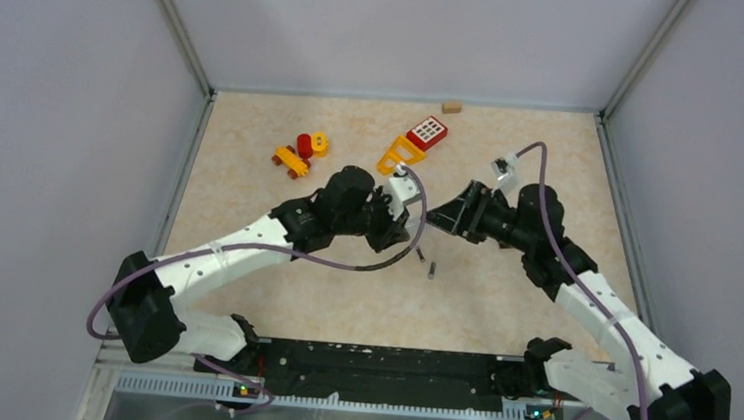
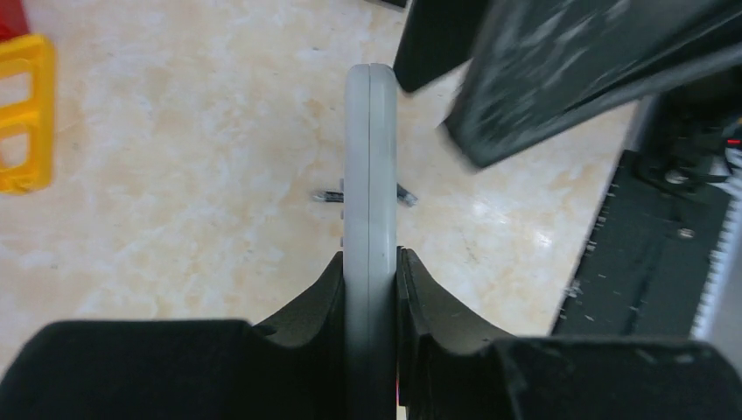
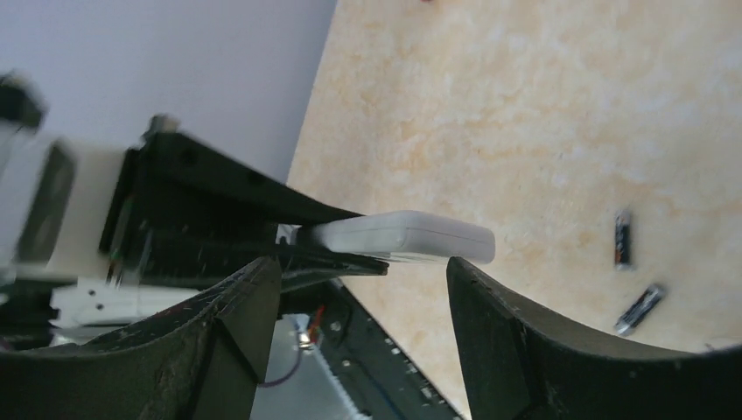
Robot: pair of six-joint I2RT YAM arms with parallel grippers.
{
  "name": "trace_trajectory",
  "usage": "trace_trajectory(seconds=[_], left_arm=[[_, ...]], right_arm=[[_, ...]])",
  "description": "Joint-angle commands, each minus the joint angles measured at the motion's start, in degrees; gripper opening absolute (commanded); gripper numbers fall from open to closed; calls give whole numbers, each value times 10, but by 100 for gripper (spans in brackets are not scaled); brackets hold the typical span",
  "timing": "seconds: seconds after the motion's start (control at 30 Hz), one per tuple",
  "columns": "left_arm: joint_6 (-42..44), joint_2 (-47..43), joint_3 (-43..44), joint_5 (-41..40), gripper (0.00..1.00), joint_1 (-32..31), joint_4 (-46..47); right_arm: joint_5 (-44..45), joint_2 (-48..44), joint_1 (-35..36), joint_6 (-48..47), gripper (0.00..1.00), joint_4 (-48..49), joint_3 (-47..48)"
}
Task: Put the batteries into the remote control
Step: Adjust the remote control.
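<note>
While a red and yellow toy-block cluster (image 1: 299, 152), a yellow plastic frame (image 1: 399, 155) and a red toy keypad (image 1: 427, 132) are lying across the upper part of the beige table (image 1: 249, 190), the left gripper (image 2: 370, 271) is clamping the pale grey slab remote control (image 2: 369, 175) edge-on at centre. Just below, a slim dark battery (image 3: 622, 238) and a second slim dark battery (image 3: 639, 308) are lying loose on the table. The right gripper (image 3: 360, 280) is hovering, fingers spread, beside the remote's free end.

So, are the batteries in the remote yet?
Out, at least two: a dark battery and a second battery lie on the table, away from the remote in the left gripper. Third: cannot tell.
</note>
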Motion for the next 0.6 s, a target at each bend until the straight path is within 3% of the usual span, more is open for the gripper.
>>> trace_trajectory(seconds=[0.0, 0.1, 0.3, 0.47, 0.57], left_arm=[[-68, -34, 24, 221, 0, 69, -21], [-69, -47, 31, 327, 0, 100, -33], [-58, -87, 34, 444, 0, 141, -58], [-62, -94, 34, 500, 0, 154, -52], [-68, -91, 35, 515, 3, 155, -50]], right_arm=[[-1, -78, -6, -224, 71, 12, 31], [-77, -80, -6, -278, 72, 18, 40], [-157, -44, -5, -340, 72, -7, 71], [-277, -2, 0, -295, 69, 77, 60], [-306, 16, 21, -285, 64, 101, 62]])
